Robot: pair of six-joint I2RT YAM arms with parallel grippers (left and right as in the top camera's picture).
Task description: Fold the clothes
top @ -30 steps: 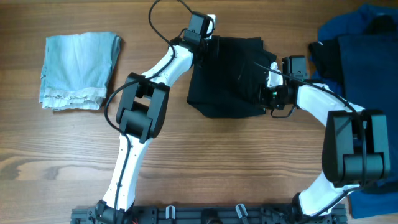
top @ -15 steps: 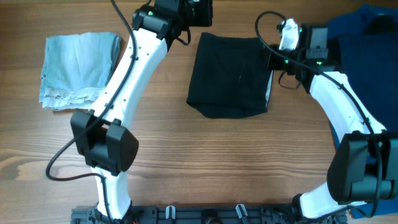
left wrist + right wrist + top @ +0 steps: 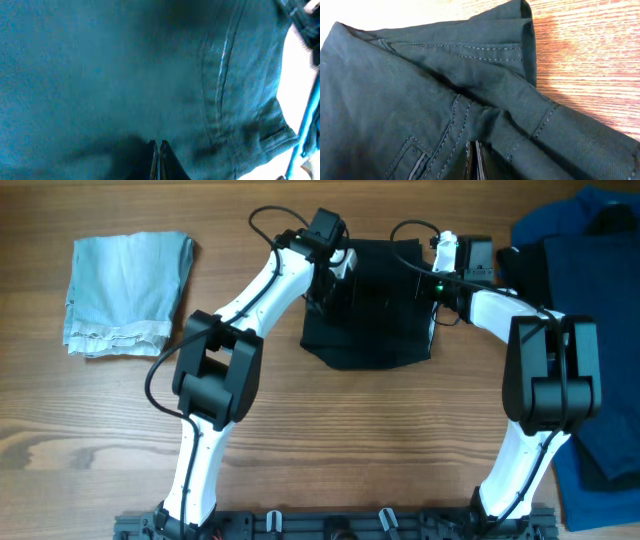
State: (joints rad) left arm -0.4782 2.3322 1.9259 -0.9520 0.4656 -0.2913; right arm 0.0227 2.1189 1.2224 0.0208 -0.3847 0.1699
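Left gripper (image 3: 157, 145) and right gripper (image 3: 473, 145) are still on the shorts (image 3: 370, 330). Both finger pairs are pressed together.

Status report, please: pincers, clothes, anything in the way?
Both shut: left pincer, right pincer, on black shorts. Shorts folded, lying flat. Pale-blue denim and blue pile lie apart.

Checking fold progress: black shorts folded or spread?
Folded. The black shorts lie as a compact rectangle; right wrist view shows stacked layers.

No word, label, brand, number or sign is showing readably on the black shorts (image 3: 375, 330), the pale-blue denim (image 3: 125, 285), the blue garments (image 3: 590, 290) or the wooden table (image 3: 350, 440).
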